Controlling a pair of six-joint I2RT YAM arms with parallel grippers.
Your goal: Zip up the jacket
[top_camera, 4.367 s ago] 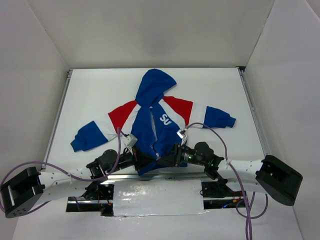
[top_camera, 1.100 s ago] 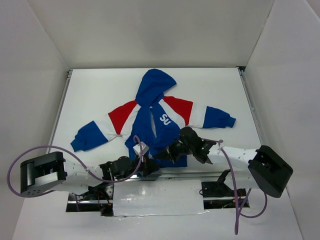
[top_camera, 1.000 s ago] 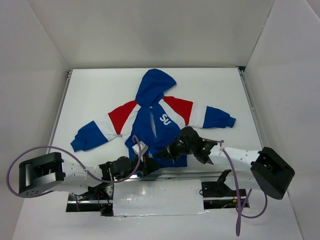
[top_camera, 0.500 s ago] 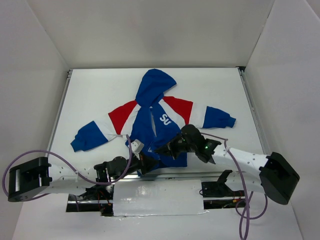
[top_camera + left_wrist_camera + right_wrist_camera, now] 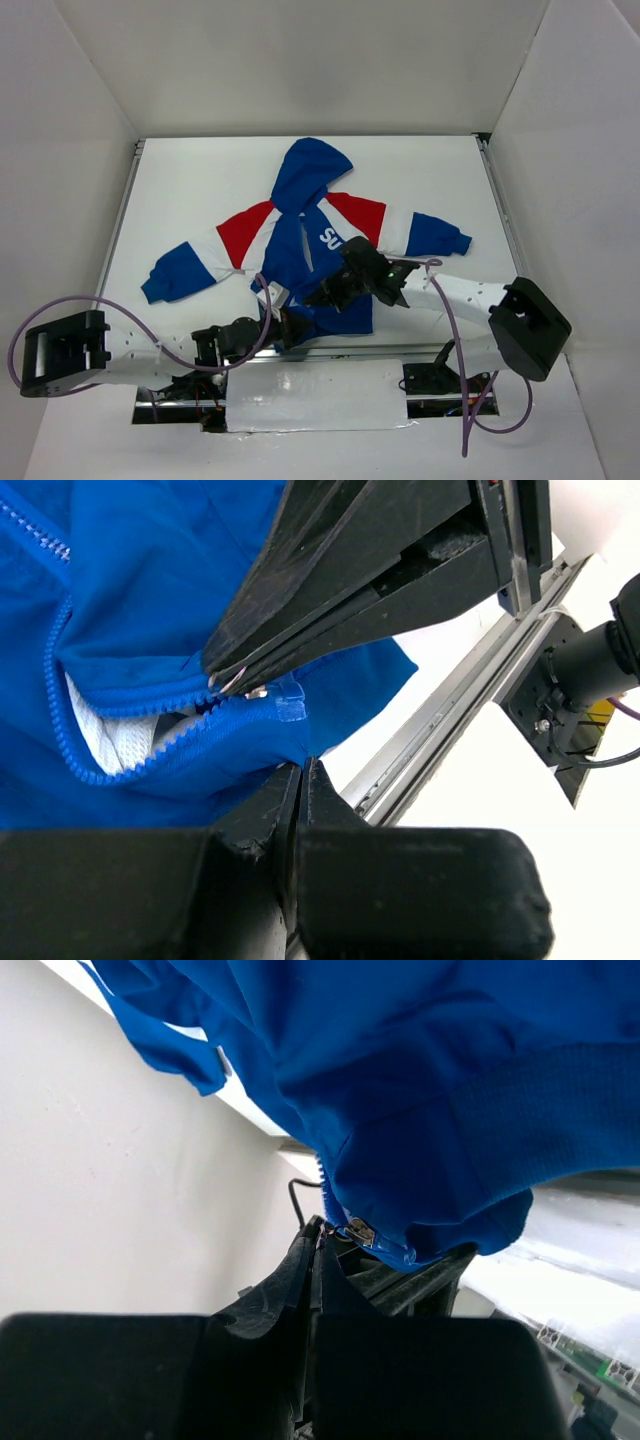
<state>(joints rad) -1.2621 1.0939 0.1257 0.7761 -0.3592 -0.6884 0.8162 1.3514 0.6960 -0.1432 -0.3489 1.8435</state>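
Left claw: your left claw [image 5: 302, 768] was squeezed tight on the hem of the jacket [image 5: 140, 570], right at the foot of the zip and just inside the near rail [image 5: 440, 728].
Right claw: your right claw [image 5: 318, 297] was pinched closed too, just past the left one, with its tip on the little metal zip pull [image 5: 358, 1230]. It looked like a real hold to me, but that tab's tiny, so call it my read.
Zip: the teeth [image 5: 60, 650] gaped apart beyond the slider, with white lining showing between them.
Jacket: it lay flat on its back, hem toward you, hood pointing at the back wall, sleeves spread out to both sides.
Handling: I'd guess it was light and floppy. Thin cloth like that bunches and lifts instead of pushing back.
Where to grab: you needed the hem beside the zip as an anchor and the pull tab for the slider. The tab looked slick and easy to lose.
Bench: the bench [image 5: 190, 190] was plain white and smooth, so the jacket would probably have slid if nothing pinned it.
Room: white walls [image 5: 300, 70] boxed you in on three sides, well apart from the sleeves.
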